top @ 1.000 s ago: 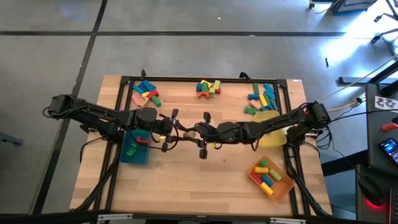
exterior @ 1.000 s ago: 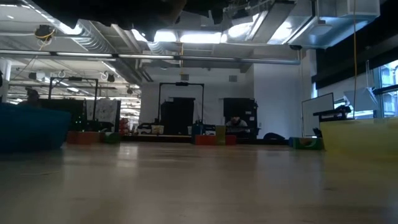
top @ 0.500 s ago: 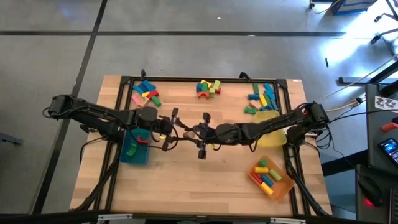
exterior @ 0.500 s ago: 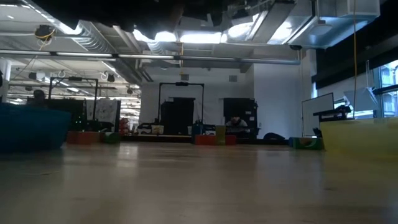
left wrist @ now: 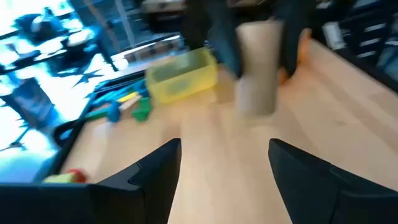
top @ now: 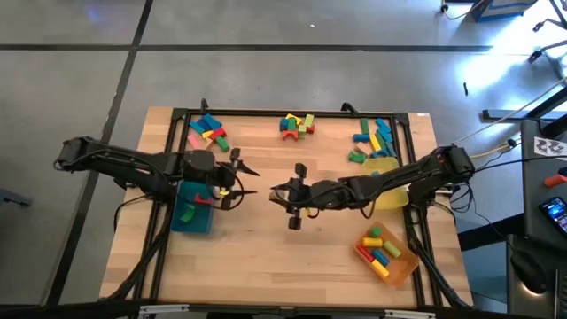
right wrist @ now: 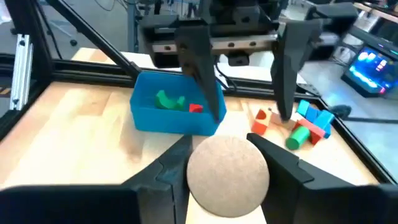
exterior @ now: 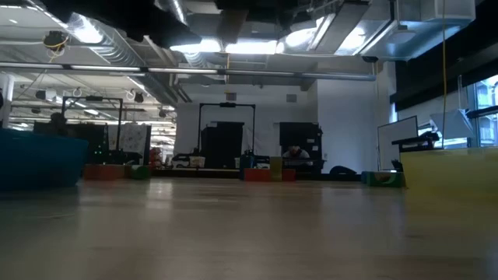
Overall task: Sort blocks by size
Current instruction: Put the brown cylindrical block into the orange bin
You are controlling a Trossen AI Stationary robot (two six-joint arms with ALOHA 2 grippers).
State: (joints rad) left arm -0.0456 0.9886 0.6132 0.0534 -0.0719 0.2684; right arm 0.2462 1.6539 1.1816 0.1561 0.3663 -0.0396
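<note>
A plain beige wooden cylinder (right wrist: pixel 227 168) hangs above the middle of the table with my right gripper (top: pixel 282 193) shut on it; the left wrist view shows it farther off as a beige cylinder (left wrist: pixel 256 68). My left gripper (top: pixel 246 177) stands open a little to its left, over the teal tray's right rim, with nothing between its fingers (left wrist: pixel 155 174). Painted blocks lie in three heaps along the far edge (top: pixel 206 131), (top: pixel 297 124), (top: pixel 372 140). My right gripper pinches the cylinder's curved side (right wrist: pixel 193 163) between its two fingers, which reach nearly level from the table's right. The cylinder sits tilted in the hold, its round top end (right wrist: pixel 227 163) facing the wrist camera, lifted clear of the table.
A teal tray (top: pixel 188 218) at the left holds a green and a red block. A yellow tray (top: pixel 390 197) lies under my right arm. An orange tray (top: pixel 387 251) with several blocks sits near right. Bare wood lies in the middle and near side.
My left gripper has opened, let go of the beige cylinder and drawn back toward the table's left edge. The cylinder stays in my right gripper above the table's middle.
</note>
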